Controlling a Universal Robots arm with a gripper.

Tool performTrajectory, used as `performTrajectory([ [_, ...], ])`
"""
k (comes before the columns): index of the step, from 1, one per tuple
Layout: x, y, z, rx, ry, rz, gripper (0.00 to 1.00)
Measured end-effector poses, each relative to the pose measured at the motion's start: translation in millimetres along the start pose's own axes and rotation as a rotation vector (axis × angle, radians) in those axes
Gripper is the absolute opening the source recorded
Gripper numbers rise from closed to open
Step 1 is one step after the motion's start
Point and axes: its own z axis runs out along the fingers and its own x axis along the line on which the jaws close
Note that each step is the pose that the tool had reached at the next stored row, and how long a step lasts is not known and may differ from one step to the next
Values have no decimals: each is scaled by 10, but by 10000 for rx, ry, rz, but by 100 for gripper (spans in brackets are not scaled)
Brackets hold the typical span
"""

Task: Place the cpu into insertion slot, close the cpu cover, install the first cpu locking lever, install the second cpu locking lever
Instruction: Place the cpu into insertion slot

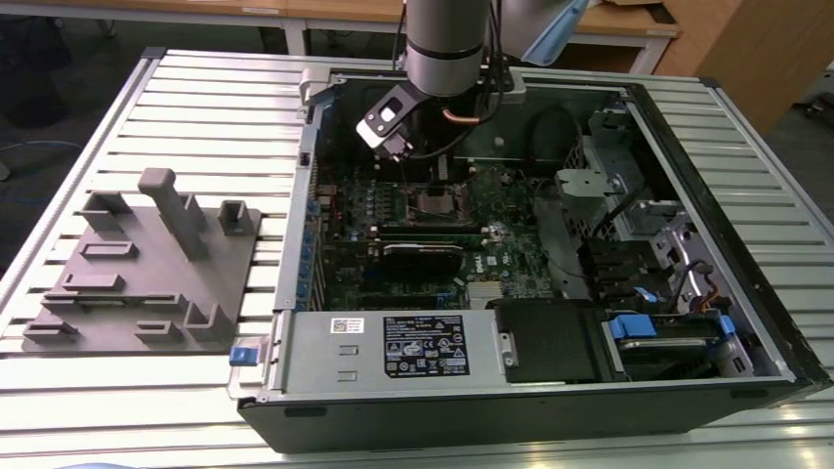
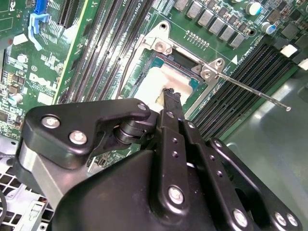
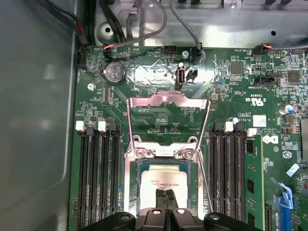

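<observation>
leaning in over the open computer case [image 1: 391, 415] lying on the slatted table [image 1: 195, 88], i can see the arm [image 1: 443, 39] reaching down into it above the green motherboard [image 1: 521, 234], with a grey fixture tray [image 1: 144, 283] well apart towards the exterior view's left. in the first wrist view the gripper [image 3: 167, 193] has its two black fingers pressed together with nothing between them, their tips right over the cpu [image 3: 163, 179]. the cpu lies flat inside the insertion slot [image 3: 131, 187], its pale silver face up and the metal rim showing around it. the cpu cover [image 3: 168, 100] is swung open, lying back over the board beyond the slot. a thin locking lever [image 2: 250, 91] stands free, angling away from the slot's corner in the second wrist view. rows of black memory slots [image 3: 98, 178] run along both sides of the slot.
</observation>
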Motion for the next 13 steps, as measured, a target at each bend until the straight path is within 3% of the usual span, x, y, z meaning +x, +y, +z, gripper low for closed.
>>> performTrajectory([
  [13,0,14,4,-1,-9,120,11],
])
